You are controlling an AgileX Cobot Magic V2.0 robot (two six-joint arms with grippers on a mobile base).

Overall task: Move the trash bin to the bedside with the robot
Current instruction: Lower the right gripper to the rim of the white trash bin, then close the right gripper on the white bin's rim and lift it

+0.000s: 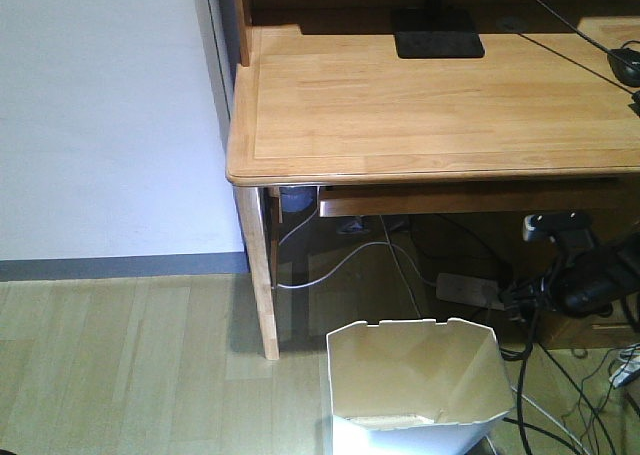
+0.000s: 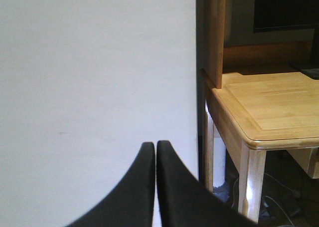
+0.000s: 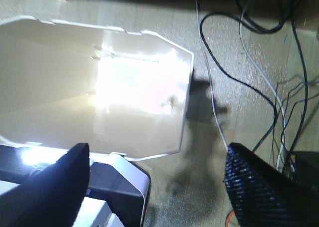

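The white trash bin (image 1: 415, 375) stands on the wood floor in front of the desk, its cream inside facing up. In the right wrist view the trash bin (image 3: 99, 87) fills the upper left. My right gripper (image 3: 157, 147) hangs open over its near right rim corner and the floor beside it, holding nothing. The right arm (image 1: 585, 275) shows to the bin's right, under the desk edge. My left gripper (image 2: 155, 144) is shut on nothing and points at a white wall. The bedside is out of view.
A light wooden desk (image 1: 430, 105) stands behind the bin, its leg (image 1: 262, 275) to the left. Loose cables (image 3: 269, 87) and a power strip (image 1: 465, 290) lie on the floor to the right. The robot's own base corner (image 3: 119, 187) sits just below the bin.
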